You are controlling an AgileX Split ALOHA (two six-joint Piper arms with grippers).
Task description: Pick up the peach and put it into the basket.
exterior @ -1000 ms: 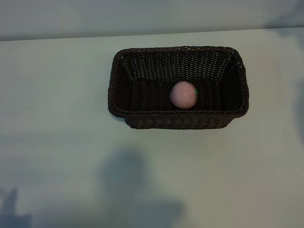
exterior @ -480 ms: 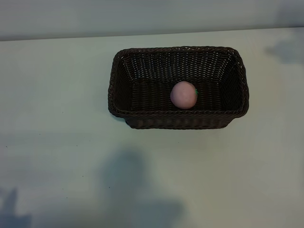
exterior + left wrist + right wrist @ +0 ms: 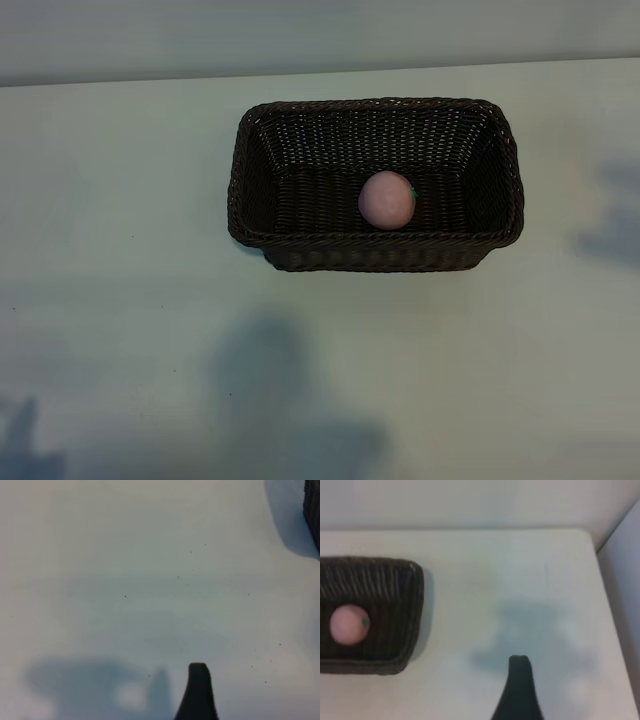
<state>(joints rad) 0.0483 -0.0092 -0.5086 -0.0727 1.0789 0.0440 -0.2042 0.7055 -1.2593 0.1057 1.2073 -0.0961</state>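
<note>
The dark brown wicker basket [image 3: 243, 180] stands at the back middle of the pale table. The pink peach [image 3: 387, 200] lies inside it, on the floor right of centre near the front wall, its green leaf to the right. Neither arm appears in the exterior view. In the right wrist view one dark finger [image 3: 520, 690] of my right gripper hangs over bare table, well away from the basket [image 3: 415, 605] and the peach [image 3: 347, 625]. One finger [image 3: 198, 692] of my left gripper also hangs over bare table, with a basket corner [image 3: 313, 510] far off. Both grippers hold nothing.
A pale wall runs along the table's back edge [image 3: 120, 82]. The right wrist view shows the table's far corner and side edge [image 3: 600, 555]. Soft arm shadows lie on the table at the front left [image 3: 270, 390] and at the right [image 3: 615, 230].
The shadow at the table's right side has slid from the back corner toward the front. The peach and the basket have not moved.
</note>
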